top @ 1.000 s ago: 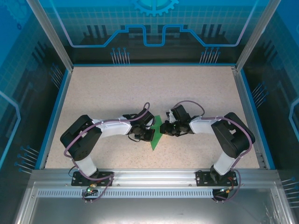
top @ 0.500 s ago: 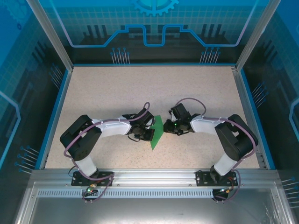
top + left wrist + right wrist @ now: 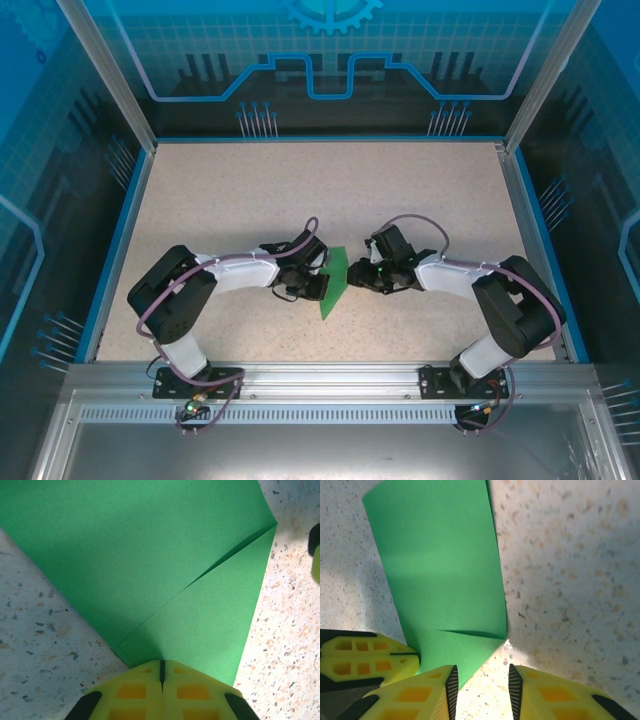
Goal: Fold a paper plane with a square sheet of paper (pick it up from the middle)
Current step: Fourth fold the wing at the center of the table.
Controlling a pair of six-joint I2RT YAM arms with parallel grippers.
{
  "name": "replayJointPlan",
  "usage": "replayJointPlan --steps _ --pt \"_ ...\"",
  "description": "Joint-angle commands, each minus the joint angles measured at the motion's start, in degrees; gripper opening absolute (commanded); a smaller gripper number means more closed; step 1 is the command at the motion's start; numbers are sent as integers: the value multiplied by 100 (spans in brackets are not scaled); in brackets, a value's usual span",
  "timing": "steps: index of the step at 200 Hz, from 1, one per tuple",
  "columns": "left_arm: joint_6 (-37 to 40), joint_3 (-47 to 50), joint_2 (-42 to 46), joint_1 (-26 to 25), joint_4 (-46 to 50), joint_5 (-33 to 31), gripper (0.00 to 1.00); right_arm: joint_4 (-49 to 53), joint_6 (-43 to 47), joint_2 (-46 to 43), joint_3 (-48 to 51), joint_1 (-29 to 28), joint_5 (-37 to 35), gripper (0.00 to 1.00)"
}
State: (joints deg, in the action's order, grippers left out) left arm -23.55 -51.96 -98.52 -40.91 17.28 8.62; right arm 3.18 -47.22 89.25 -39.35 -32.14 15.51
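Looking down, you see the paper (image 3: 334, 283), partly folded with a diagonal flap, lying flat on the table (image 3: 250, 190) between both grippers. Your left gripper (image 3: 161, 662) has its fingers pressed fully together, tips at the paper's edge. Your right gripper (image 3: 481, 672) stands partly parted, gripping nothing, the paper's corner just before its gap.

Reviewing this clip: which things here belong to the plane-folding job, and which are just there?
Job: green paper, part-folded; left gripper, shut at its edge; right gripper, open by its corner.
Just there: speckled table; aluminium frame; blue back panel.
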Motion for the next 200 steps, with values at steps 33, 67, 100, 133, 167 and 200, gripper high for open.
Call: replayJointPlan --steps 33,67,100,133,167,200 --pt "137 257 -114 113 228 -227 3 -336 -352 200 -42 -132 251 36" --pt "134 274 -105 126 205 -221 3 -351 -347 412 -133 -176 282 36" --pt "131 319 -79 140 173 -212 3 -445 -379 431 -170 -187 309 35" --pt "119 362 -70 158 127 -183 2 -551 -412 425 -193 -187 362 32" --pt "106 406 -78 192 76 -155 2 -573 -449 352 -187 -187 403 32" --pt "91 476 -36 235 -11 -88 2 -616 -538 208 -117 -180 457 30"
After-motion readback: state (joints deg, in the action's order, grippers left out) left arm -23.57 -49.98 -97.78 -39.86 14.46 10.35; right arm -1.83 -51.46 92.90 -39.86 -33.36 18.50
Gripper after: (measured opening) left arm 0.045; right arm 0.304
